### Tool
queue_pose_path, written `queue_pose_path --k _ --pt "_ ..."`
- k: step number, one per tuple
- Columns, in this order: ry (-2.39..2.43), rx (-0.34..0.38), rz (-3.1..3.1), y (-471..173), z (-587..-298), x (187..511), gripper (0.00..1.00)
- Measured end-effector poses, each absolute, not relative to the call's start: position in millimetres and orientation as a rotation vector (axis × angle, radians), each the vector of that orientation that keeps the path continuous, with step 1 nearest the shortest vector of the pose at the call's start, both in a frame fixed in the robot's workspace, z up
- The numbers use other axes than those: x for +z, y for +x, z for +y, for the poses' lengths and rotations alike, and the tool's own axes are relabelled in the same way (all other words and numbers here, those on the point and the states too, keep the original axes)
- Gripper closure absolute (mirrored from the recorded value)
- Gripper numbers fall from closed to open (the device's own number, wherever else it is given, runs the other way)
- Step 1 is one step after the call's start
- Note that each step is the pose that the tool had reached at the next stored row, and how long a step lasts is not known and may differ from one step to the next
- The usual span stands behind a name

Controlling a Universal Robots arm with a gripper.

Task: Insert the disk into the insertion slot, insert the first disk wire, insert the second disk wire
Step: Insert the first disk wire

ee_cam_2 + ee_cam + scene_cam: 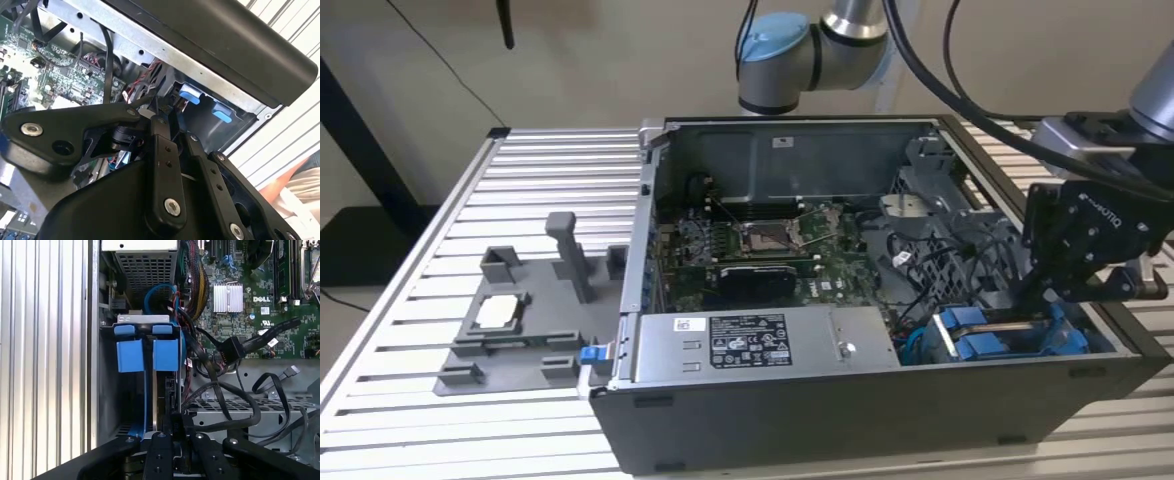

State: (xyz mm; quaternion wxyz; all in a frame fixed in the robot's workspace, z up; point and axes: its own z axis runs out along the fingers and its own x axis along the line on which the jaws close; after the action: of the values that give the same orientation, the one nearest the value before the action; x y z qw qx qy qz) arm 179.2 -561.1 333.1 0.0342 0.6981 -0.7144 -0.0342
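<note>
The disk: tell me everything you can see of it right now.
The disk sits inside the dark metal drive bay at a corner of the case. Mostly its bright blue plastic carrier shows: broad and smaller tabs at the bay mouth, a sliver of silver-grey metal beyond. A blue cable arches nearby; whether it is plugged in cannot be told. The gripper hangs close to the bay.
</note>
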Motion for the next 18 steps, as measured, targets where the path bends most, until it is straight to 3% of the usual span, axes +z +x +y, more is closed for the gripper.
queue_pose_path --k 8,10,11,18 --pt "2.145 -0.108 -2.200 179.2 -560.9 328.7 0.81" --pt "2.145 -0.108 -2.200 179.2 -561.0 328.2 0.79" --pt "2.145 -0.107 -2.200 179.2 -561.0 329.4 0.73" --pt "2.145 -0.106 -2.200 179.2 -561.1 360.3 0.73"
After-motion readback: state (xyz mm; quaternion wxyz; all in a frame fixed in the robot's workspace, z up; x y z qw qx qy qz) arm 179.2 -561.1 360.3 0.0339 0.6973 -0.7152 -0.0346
